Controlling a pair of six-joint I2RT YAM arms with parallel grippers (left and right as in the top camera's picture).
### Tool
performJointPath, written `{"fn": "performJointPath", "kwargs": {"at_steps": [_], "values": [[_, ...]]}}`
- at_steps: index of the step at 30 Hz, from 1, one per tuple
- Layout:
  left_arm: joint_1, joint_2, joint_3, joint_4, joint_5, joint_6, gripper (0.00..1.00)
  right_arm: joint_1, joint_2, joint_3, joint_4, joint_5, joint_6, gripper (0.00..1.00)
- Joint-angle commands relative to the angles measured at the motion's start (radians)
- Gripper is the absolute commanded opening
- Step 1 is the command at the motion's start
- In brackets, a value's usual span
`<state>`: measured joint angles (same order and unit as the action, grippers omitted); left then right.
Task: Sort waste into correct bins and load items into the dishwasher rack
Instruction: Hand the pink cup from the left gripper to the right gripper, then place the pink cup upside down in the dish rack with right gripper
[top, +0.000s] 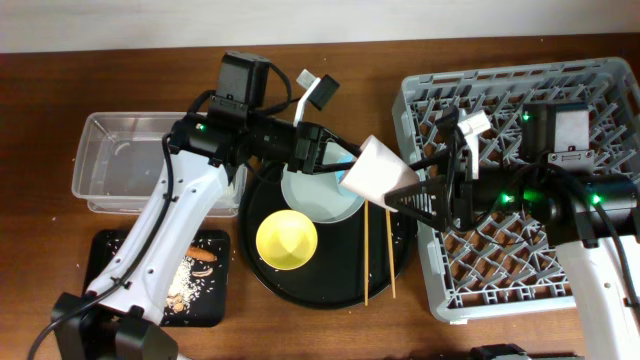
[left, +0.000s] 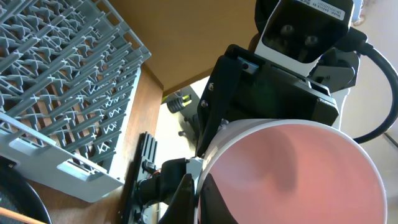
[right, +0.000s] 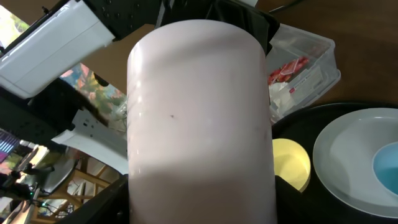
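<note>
One blue cup (top: 322, 189) sits on plate (top: 300, 205).

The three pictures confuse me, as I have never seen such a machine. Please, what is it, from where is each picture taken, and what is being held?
These are two robot arms at a brown wooden table. The wide picture looks down from above. The two close pictures come from a camera on each wrist.

The left arm and the right arm meet at a small pink cup. The right arm's jaws seem closed on it. Whether the left arm's jaws also grip it, I cannot tell.

At the right stands a large light-grey plastic dishwasher rack. In the middle, a large round black tray carries a yellow bowl, a pale round plate and two thin wooden chopsticks. At the left are a clear plastic tub and a shallow black rectangular tray with beige food scraps.
</note>
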<state>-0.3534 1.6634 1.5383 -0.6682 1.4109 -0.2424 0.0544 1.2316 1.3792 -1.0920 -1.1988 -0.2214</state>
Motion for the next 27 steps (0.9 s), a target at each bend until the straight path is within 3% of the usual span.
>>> {"fn": "performJointPath", "kwargs": {"at_steps": [1,6,10,14,18,19,22,25,27], "values": [[-0.004,-0.007,0.012,0.01,0.005,0.013,0.01,0.005,0.005,0.013,-0.012,0.006,0.005,0.63],[-0.004,-0.007,0.012,0.01,-0.048,0.013,0.35,0.005,0.005,0.013,-0.008,0.056,0.005,0.61],[-0.004,-0.007,0.012,0.009,-0.129,0.013,0.36,0.004,0.005,0.013,0.003,0.071,0.005,0.58],[-0.004,-0.007,0.012,-0.007,-0.257,0.013,0.37,0.003,0.005,0.013,0.012,0.242,0.05,0.57],[-0.004,-0.007,0.012,-0.082,-0.488,0.013,0.37,0.002,0.005,0.014,0.054,0.38,0.157,0.55],[-0.004,-0.007,0.012,-0.119,-0.608,0.013,0.37,0.002,0.005,0.014,0.072,0.447,0.2,0.54],[-0.004,-0.007,0.012,-0.164,-0.718,0.014,0.37,0.002,0.005,0.014,0.08,0.592,0.265,0.53],[-0.004,-0.007,0.012,-0.193,-0.754,0.058,0.37,0.0,0.005,0.014,0.079,0.914,0.379,0.53],[-0.004,-0.007,0.012,-0.204,-0.754,0.058,0.37,-0.007,0.006,0.014,0.08,1.021,0.415,0.52]]}}
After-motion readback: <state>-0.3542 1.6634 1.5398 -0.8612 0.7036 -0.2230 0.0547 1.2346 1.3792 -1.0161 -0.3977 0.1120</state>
